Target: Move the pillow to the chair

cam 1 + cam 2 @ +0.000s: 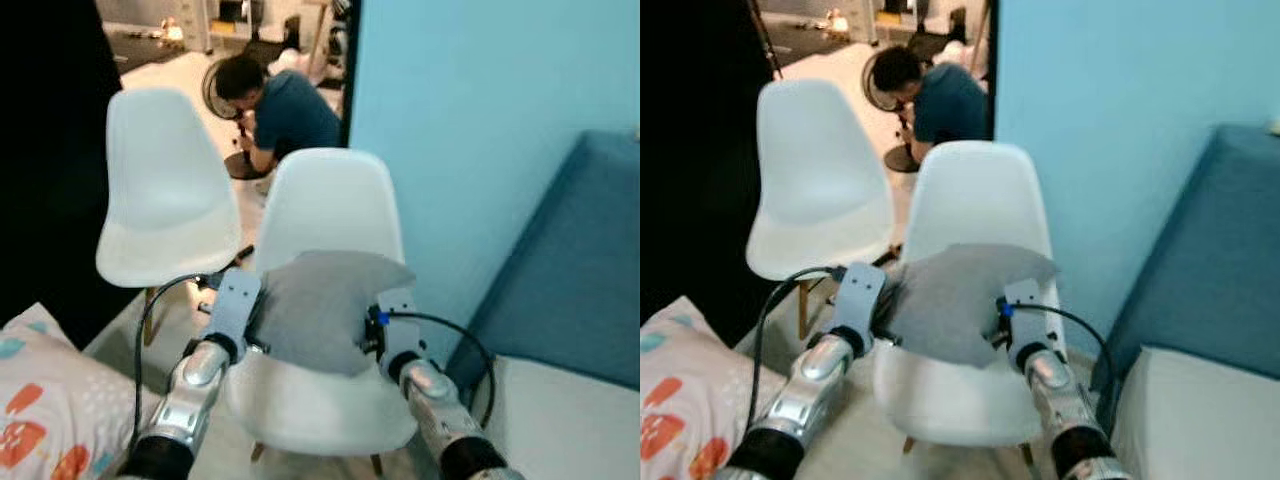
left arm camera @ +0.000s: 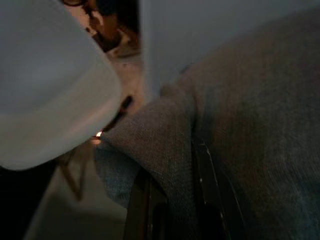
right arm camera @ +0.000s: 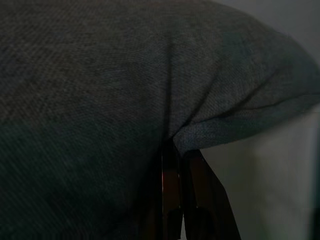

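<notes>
A grey pillow (image 1: 318, 305) hangs between my two grippers, just above the seat of the nearer white chair (image 1: 330, 200). My left gripper (image 1: 256, 318) is shut on the pillow's left edge, and my right gripper (image 1: 366, 333) is shut on its right edge. In the left wrist view the grey fabric (image 2: 240, 125) folds over the black fingers (image 2: 212, 190). The right wrist view has the pillow (image 3: 115, 90) pinched between the fingers (image 3: 170, 185), with the chair's white shell behind.
A second white chair (image 1: 165, 195) stands to the left. Behind the chairs a person (image 1: 285, 110) crouches beside a fan. A light blue wall (image 1: 470, 120) and a blue sofa (image 1: 580, 260) are on the right. A patterned cushion (image 1: 45, 400) lies at lower left.
</notes>
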`<state>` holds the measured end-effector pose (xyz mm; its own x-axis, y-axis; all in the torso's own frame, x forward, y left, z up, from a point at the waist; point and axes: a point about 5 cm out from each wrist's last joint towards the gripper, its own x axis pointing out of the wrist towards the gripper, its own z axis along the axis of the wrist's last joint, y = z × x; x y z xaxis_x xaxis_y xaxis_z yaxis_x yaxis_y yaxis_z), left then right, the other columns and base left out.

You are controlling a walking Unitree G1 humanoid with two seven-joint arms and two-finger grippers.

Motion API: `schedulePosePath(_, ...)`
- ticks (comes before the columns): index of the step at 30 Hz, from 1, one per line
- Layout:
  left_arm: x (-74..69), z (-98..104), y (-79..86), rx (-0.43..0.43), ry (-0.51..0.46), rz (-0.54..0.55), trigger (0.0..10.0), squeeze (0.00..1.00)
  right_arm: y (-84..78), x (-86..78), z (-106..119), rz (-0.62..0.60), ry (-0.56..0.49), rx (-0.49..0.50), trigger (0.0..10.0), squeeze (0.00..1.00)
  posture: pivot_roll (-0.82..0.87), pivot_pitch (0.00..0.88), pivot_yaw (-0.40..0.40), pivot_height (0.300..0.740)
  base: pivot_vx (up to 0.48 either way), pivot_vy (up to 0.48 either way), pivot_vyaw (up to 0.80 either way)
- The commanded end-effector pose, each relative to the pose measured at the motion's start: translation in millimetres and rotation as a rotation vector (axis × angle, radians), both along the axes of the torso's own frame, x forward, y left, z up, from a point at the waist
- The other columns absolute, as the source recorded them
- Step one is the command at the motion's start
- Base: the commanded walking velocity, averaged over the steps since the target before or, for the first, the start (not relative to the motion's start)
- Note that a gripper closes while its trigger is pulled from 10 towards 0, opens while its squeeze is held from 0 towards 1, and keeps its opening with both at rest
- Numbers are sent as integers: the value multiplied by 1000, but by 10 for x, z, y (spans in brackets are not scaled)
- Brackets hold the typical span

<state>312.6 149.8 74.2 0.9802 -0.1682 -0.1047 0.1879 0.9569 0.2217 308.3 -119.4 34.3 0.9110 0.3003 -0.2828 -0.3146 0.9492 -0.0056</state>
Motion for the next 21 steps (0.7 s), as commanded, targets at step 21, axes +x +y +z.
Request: schedulePosePath(21, -4, 36, -143, 24, -26, -65, 10000, 0, -159, 5, 51, -64, -44, -6, 10000, 0, -29, 55, 7, 740, 23, 0, 0)
